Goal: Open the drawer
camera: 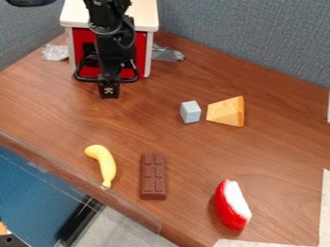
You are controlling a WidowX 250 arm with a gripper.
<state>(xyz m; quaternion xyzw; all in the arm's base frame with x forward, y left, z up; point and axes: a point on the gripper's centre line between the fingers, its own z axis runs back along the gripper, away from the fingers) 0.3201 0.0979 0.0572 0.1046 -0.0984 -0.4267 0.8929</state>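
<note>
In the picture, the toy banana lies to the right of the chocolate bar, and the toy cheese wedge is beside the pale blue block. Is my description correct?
Not fully: the camera view shows the toy banana to the left of the chocolate bar, and the toy cheese wedge is beside the pale blue block.

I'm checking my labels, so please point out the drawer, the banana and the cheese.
Drawer (82, 39): camera view, on its red front.
Banana (107, 164): camera view, middle of its curve.
Cheese (224, 112): camera view, its broad face.
</note>
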